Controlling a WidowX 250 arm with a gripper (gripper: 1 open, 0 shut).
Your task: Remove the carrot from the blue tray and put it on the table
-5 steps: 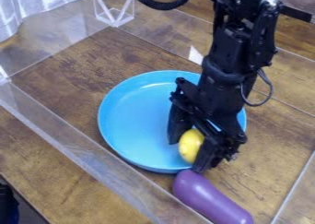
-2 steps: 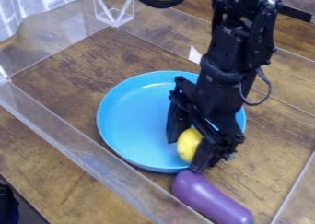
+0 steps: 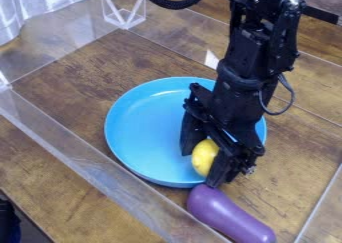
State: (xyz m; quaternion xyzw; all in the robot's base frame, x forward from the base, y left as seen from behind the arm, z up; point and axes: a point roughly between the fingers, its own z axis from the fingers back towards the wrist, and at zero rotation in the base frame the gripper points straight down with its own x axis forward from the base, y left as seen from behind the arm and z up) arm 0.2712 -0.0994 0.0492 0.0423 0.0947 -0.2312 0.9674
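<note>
I'm clamping the black gripper (image 3: pixel 210 159) on the small yellow toy carrot (image 3: pixel 203 158). It's sitting low in the round blue plastic tray (image 3: pixel 144 127), so I'm judging the lift is next.

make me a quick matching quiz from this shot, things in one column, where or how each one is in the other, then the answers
Things:
1. carrot
2. blue tray
3. eggplant
4. pincer

Descriptions:
A. lies on the wood outside the tray's near rim
B. flat on the table, round and shallow
C. yellow, between the black fingers over the tray
D. pointing down, shut on the carrot

Pairs: 1-C, 2-B, 3-A, 4-D
</note>
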